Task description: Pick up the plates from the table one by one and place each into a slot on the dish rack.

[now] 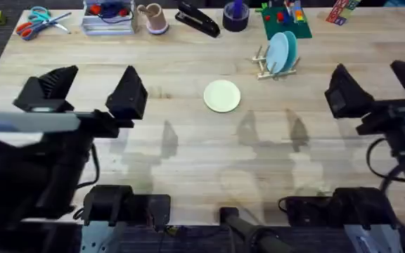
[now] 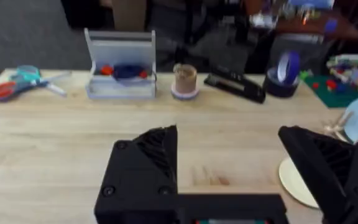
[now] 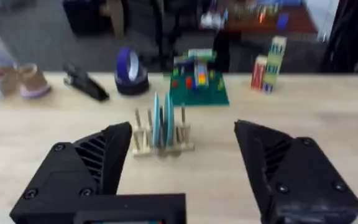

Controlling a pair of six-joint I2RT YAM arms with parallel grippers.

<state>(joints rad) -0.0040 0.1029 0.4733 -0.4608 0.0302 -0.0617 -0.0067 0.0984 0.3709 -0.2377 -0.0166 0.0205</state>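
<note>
A pale yellow-cream plate (image 1: 222, 95) lies flat on the table (image 1: 188, 161) near its middle. It also shows in the left wrist view as a pale plate (image 2: 294, 180) beside one finger. The dish rack (image 1: 264, 65) stands at the far right of centre with two light blue plates (image 1: 281, 50) upright in its slots. The right wrist view faces the dish rack (image 3: 143, 144) and its blue plates (image 3: 162, 124). My left gripper (image 1: 90, 90) hovers open, left of the yellow plate. My right gripper (image 1: 377, 83) hovers open, right of the rack. Both are empty.
Along the far edge sit scissors (image 1: 37, 21), a clear bin (image 1: 107, 17), a small cup (image 1: 153, 17), a black stapler (image 1: 197, 20), a tape roll (image 1: 235, 15) and a green block board (image 1: 287, 21) just behind the rack.
</note>
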